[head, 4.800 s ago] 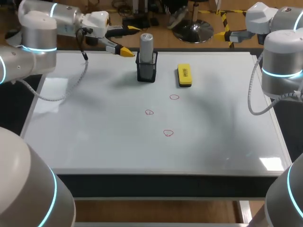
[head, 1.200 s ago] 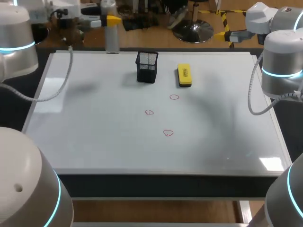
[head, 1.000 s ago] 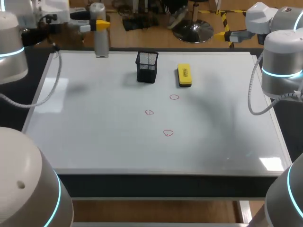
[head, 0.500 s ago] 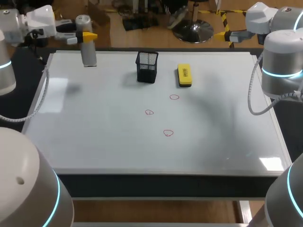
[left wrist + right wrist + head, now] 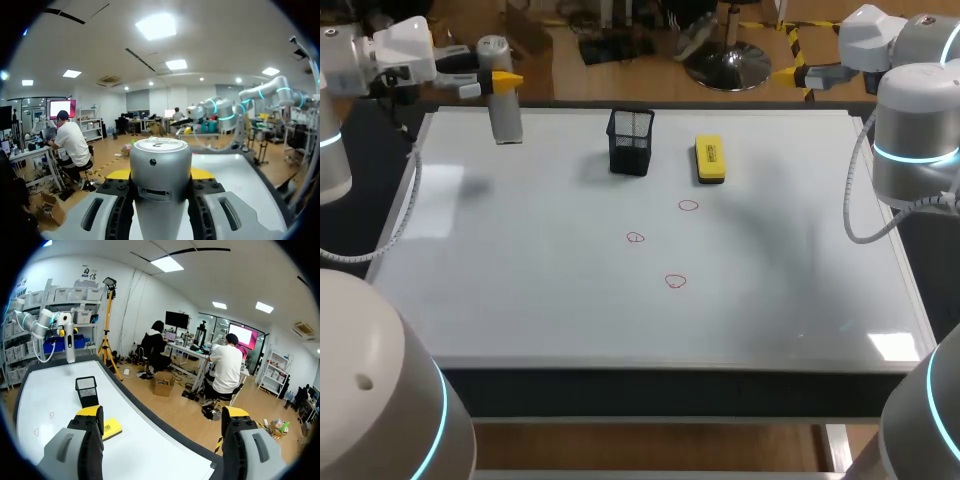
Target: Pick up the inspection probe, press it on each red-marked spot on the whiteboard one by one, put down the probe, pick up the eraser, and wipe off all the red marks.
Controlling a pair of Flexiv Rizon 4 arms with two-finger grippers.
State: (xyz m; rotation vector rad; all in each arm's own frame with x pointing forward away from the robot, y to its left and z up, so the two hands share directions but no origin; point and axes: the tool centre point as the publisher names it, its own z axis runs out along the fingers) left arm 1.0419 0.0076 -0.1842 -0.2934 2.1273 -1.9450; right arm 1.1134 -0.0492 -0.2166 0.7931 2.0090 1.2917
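**At the whiteboard's far-left corner: probe clamped in left gripper**

Head view. The left gripper (image 5: 503, 78) is closed on the inspection probe (image 5: 504, 112), a grey cylinder held upright with one yellow tip against its upper half. The probe stands over the far-left part of the whiteboard (image 5: 550, 320); its lower end is clear of the surface. A black mesh holder (image 5: 630, 142) stands near the far edge, and the yellow eraser (image 5: 709, 159) lies just beside it on the right. Three red marks (image 5: 689, 206) (image 5: 636, 238) (image 5: 675, 281) sit mid-board, well apart from the probe. The right arm (image 5: 912, 130) is at the board's right edge.

Left wrist view. The probe (image 5: 160, 170) fills the space between the two fingers (image 5: 116, 205), with both pressing its sides. Its flat cap faces the camera.

Right wrist view. The right gripper (image 5: 162, 415) has its fingers spread wide with nothing between them. Ahead of them lie the eraser (image 5: 112, 427), the mesh holder (image 5: 86, 390) and two of the red marks (image 5: 52, 415). The probe (image 5: 69, 342) shows upright at the board's far end.
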